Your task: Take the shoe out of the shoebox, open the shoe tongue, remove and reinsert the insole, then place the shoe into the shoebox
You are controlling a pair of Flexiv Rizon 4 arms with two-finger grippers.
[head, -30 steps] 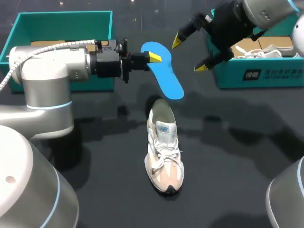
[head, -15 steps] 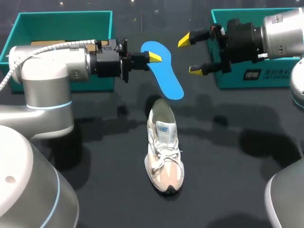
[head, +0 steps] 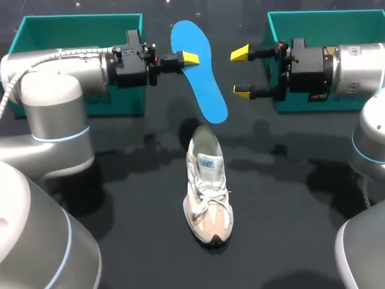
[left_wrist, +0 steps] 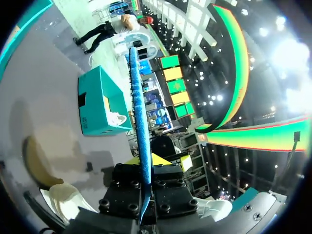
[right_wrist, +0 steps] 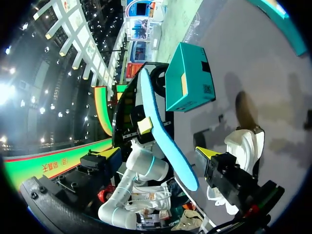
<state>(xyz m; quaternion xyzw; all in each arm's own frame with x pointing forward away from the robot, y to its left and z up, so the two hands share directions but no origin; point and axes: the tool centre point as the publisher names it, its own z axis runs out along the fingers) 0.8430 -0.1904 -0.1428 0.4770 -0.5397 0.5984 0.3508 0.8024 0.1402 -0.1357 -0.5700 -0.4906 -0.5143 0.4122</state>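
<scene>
Insole (head: 201,75) pinched in left jaws, right jaws spread near it; shoe (head: 207,192) tongue bears a label.

Nothing reading legibly: blue logo showing on shoe (head: 207,180) tongue at 6 o'clock, dark label patches on shoebox (right_wrist: 187,78).

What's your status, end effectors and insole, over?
Left end effector shut on blue insole, held aloft. Right end effector open, facing it, not touching. Shoe on table below, path clear.
</scene>
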